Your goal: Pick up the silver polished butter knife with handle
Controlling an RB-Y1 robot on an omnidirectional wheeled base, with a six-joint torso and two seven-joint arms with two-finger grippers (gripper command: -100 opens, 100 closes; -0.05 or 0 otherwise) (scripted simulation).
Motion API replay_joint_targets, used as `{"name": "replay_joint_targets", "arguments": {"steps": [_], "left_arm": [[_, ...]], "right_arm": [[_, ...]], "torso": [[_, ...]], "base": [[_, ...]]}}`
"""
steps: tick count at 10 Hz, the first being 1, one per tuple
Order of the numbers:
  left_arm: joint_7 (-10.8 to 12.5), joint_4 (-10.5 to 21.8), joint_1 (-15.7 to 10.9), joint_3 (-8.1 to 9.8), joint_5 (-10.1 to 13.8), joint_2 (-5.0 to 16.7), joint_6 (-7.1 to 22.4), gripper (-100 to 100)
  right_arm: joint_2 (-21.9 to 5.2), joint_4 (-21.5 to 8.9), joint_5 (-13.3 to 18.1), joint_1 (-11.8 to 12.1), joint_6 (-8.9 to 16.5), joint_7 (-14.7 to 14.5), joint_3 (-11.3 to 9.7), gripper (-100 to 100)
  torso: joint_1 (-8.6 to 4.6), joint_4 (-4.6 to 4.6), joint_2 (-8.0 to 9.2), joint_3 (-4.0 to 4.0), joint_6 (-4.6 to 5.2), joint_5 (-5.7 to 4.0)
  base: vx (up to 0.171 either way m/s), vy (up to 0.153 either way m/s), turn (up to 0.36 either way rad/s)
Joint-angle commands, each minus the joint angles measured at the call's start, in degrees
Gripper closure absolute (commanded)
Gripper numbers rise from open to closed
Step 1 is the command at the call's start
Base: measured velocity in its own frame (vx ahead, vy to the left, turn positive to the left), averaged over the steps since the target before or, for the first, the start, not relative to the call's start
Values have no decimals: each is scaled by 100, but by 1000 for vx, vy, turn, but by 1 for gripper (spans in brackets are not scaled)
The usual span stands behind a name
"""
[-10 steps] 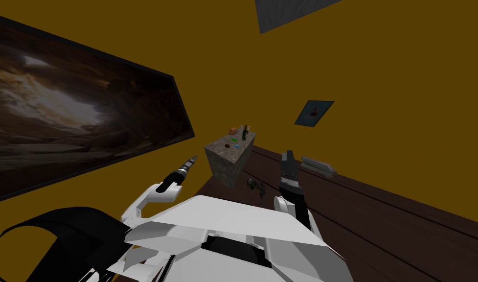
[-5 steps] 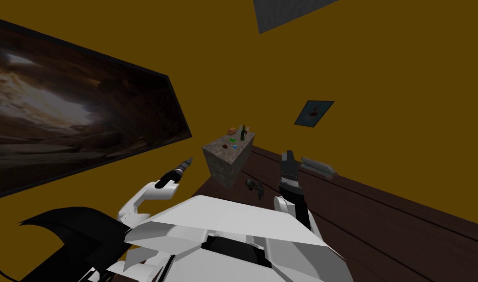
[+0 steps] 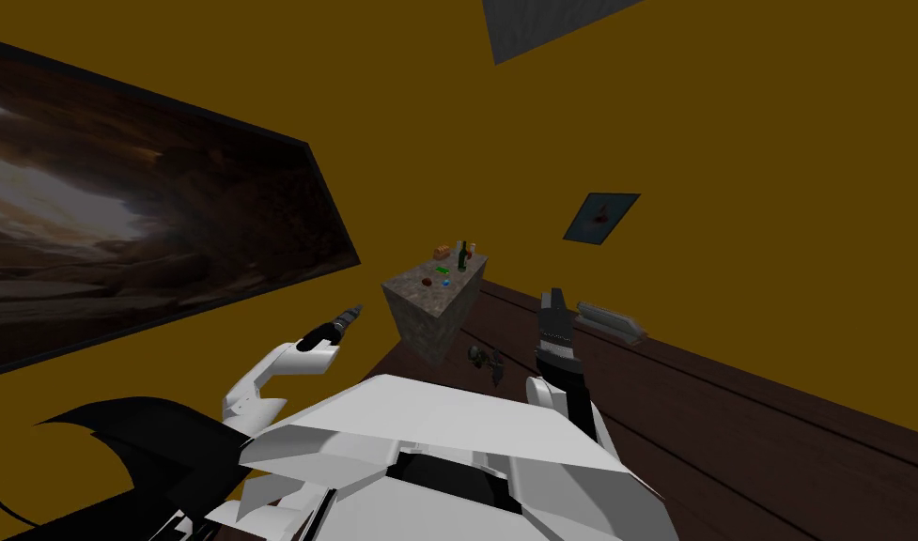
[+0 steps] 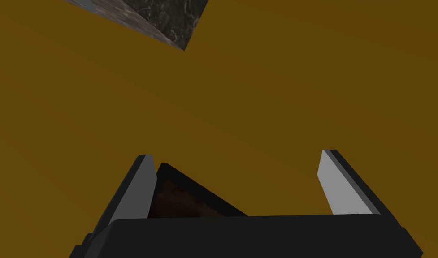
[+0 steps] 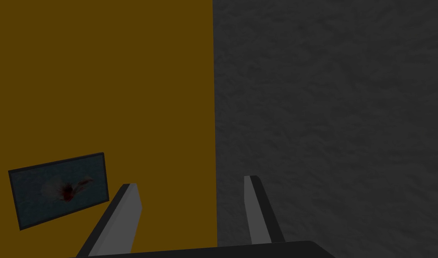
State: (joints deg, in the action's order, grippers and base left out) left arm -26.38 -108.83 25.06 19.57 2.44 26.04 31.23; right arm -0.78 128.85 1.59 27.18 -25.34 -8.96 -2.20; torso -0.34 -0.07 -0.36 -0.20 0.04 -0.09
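Note:
A grey stone block table (image 3: 432,315) stands far ahead against the ochre wall. Small things lie on its top: an orange item (image 3: 442,252), a dark green bottle (image 3: 462,255), a flat green piece (image 3: 443,270), and red and blue bits. They are too small to tell a knife among them. My left gripper (image 3: 353,310) reaches out short of the table's near left corner. It is open (image 4: 238,188), and a corner of the stone block (image 4: 168,18) shows beyond it. My right gripper (image 3: 554,302) is raised to the right of the table, open (image 5: 191,210) and holding nothing.
Dark wooden floor (image 3: 729,423) runs from me to the table. Small dark objects (image 3: 486,357) lie on the floor at the table's foot. A long grey object (image 3: 612,321) sits by the wall on the right. A large dark painting (image 3: 147,235) hangs on the left wall.
My left arm has swung a little to the left and lower. The whole head picture has drifted slightly left, so I have turned a bit. The right arm has not moved.

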Motion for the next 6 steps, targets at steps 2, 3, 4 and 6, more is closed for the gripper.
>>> {"name": "replay_joint_targets", "arguments": {"steps": [2,3,4,6], "left_arm": [[-94,87,-25,65,6,36,319,-100],[-250,289,-156,193,35,153,541,-100],[-250,289,-156,193,35,153,671,-100],[-403,492,-295,317,68,268,1013,-100]], "right_arm": [[0,0,0,0,0,0,0,0],[-1,0,0,0,0,0,1,0],[0,0,0,0,0,0,0,0],[0,0,0,0,0,0,0,0]], "torso": [[3,0,2,1,-1,0],[17,2,11,6,-1,3],[10,1,5,3,0,2],[3,-1,-3,-2,1,1]], "base": [[50,-58,-1],[62,-68,-32],[78,-70,-9],[82,-83,-27]]}}
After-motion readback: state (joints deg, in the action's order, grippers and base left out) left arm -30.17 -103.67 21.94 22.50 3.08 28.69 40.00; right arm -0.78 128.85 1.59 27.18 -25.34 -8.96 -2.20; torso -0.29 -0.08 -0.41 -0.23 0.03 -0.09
